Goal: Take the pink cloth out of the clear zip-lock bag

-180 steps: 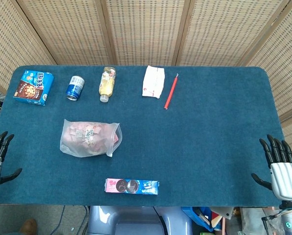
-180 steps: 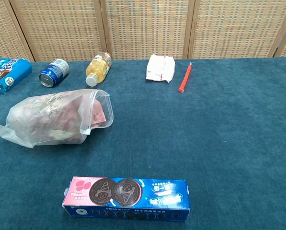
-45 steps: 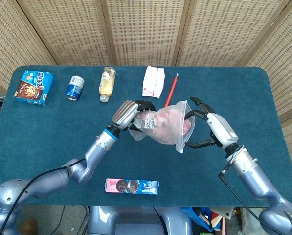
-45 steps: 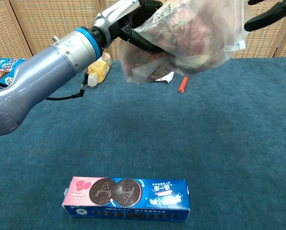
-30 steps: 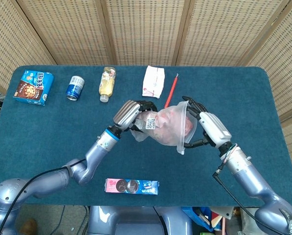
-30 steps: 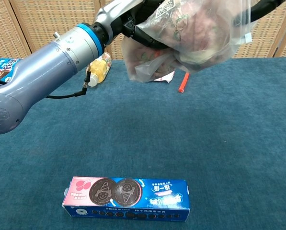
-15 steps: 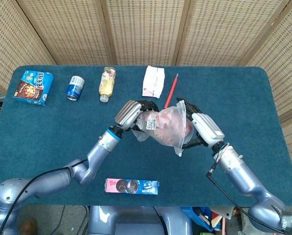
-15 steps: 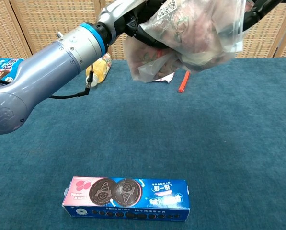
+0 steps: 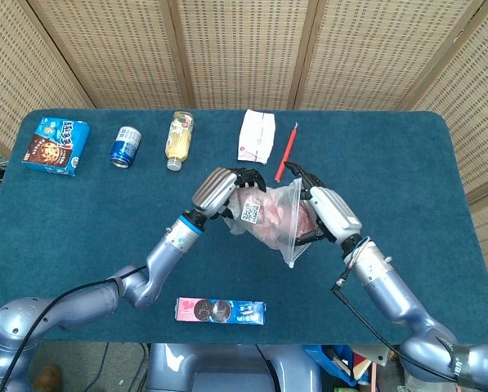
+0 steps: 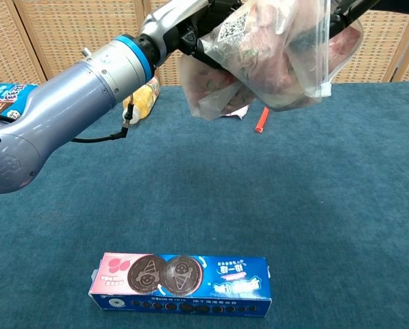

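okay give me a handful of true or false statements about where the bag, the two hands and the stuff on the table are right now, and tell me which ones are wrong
1. The clear zip-lock bag is held up off the table. True.
2. The left hand grips the bag's closed end. True.
3. The right hand rests on the table, far from the bag. False: it is at the bag's open mouth, fingers reaching in.
4. The pink cloth lies on the table beside the bag. False: it is inside the bag.
5. The cookie box lies at the table's near edge. True.
6. The blue can stands between the white packet and the red pen. False: it lies between the blue snack box and the bottle.
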Controlling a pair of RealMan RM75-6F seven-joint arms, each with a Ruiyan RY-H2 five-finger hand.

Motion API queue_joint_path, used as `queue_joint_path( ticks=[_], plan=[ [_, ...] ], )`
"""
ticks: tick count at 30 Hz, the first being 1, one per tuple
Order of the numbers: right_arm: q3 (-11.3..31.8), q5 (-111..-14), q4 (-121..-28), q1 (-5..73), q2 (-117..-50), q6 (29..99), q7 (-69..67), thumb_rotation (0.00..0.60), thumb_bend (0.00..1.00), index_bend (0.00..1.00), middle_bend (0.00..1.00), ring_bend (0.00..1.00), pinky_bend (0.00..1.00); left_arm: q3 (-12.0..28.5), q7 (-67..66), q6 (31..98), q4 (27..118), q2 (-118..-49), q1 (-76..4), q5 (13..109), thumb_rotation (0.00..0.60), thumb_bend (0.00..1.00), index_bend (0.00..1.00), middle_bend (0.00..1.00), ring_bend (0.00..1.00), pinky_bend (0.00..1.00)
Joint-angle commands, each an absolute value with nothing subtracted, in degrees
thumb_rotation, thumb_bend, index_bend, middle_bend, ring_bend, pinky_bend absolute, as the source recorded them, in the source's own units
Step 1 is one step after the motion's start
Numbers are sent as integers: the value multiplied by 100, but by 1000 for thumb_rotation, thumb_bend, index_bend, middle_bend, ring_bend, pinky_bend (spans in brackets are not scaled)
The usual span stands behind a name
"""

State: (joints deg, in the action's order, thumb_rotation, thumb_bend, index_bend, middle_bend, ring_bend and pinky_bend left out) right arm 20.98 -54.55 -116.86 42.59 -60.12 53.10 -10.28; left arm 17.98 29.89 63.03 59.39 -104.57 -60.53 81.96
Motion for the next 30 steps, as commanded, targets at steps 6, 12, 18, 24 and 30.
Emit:
queue_joint_path(
  ticks=[6,12,18,24,30],
  plan=[
    [2059,-5483,-11642,4234,-6101,5385,-996,600,437,712,0,0,0,1782,2991,6306,5980,-10415,-6026,8190,600,260,500,490,478,530],
    [2044,-5555,-11634,4183,-6114,5414,-1042,600,517,750,0,0,0,1755,2963,6284,6016,-10384,-5999,8180,600,260,500,490,478,530],
    [2021,-5686,-11656,4119,-6118,5443,-1100,600,521,756,0,0,0,1740,2945,6257,6059,-10348,-5971,8159,600,260,500,477,474,530],
    [1994,-5848,-11644,4048,-6172,5527,-1153,600,539,764,0,0,0,1689,2925,6279,6090,-10300,-5922,8190,600,259,497,387,396,524],
    [1959,-6017,-11623,3982,-6219,5577,-1220,600,553,770,0,0,0,1626,2893,6214,6160,-10219,-5872,8186,600,260,343,232,224,342]
  ],
)
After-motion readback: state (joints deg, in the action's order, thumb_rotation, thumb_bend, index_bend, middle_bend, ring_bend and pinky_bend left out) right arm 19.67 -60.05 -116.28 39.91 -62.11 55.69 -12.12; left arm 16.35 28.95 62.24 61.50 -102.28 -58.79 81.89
